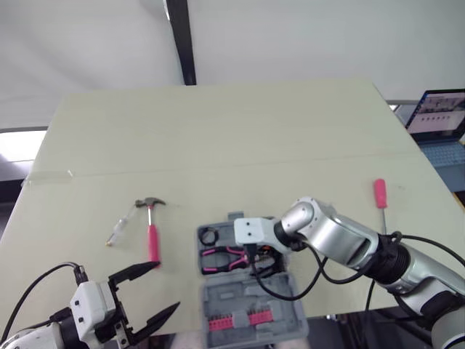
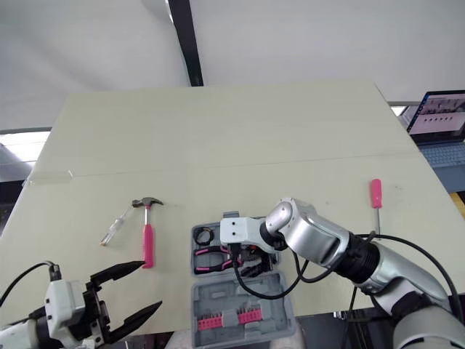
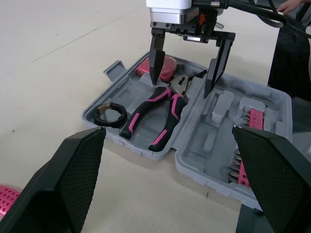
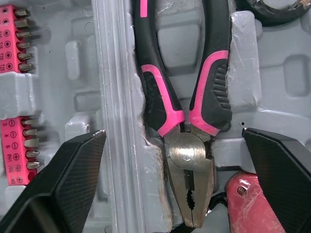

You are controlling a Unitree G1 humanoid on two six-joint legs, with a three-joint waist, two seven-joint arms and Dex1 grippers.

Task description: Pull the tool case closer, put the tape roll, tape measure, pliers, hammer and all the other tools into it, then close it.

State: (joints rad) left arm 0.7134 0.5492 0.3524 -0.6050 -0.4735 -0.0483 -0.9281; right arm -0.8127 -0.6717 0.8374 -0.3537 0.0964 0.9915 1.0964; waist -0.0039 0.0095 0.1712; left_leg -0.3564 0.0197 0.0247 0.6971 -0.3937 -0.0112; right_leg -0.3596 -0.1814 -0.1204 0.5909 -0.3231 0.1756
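Tool case [image 1: 247,298] lies open at the lower centre of the frame, near the table [image 1: 218,131] edge. Pliers [image 4: 188,165], tape roll [image 1: 209,235] and tape measure [image 3: 170,65] sit inside.

Right gripper [image 3: 182,88] hangs just above the pliers, jaws wide, holding nothing. Left gripper [image 1: 167,286], lower left, is wide and empty.

Step judged: loading. Hammer [image 1: 152,236], clear screwdriver [image 1: 120,227] and pink screwdriver [image 1: 379,193] lie outside the case. The next move calls for a grasp on the hammer handle.
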